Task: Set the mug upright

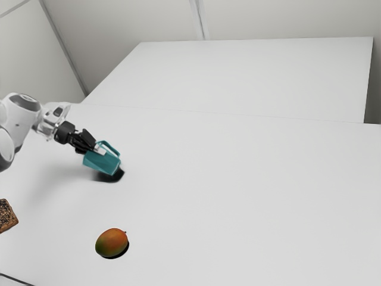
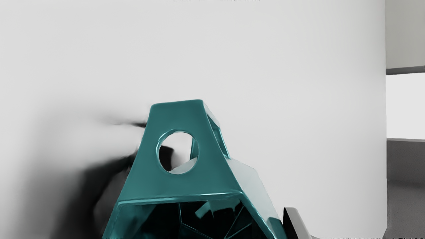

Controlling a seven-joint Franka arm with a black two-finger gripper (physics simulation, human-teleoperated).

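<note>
Evidently, in the exterior view the gripper (image 1: 95, 150) has its jaws pinching the tilted mug (image 1: 99, 162), a judgement drawn from how it leans without other support, dark shadow (image 1: 111, 177) close below on the table (image 1: 238, 196). The mango (image 1: 112, 243) lies well apart, so it shouldn't hinder the turn. Over in the wrist view, one finger (image 2: 296, 224) stands by the mug's wall, and the mouth faces the hand, so the base probably needs swinging down flat before release.
</note>
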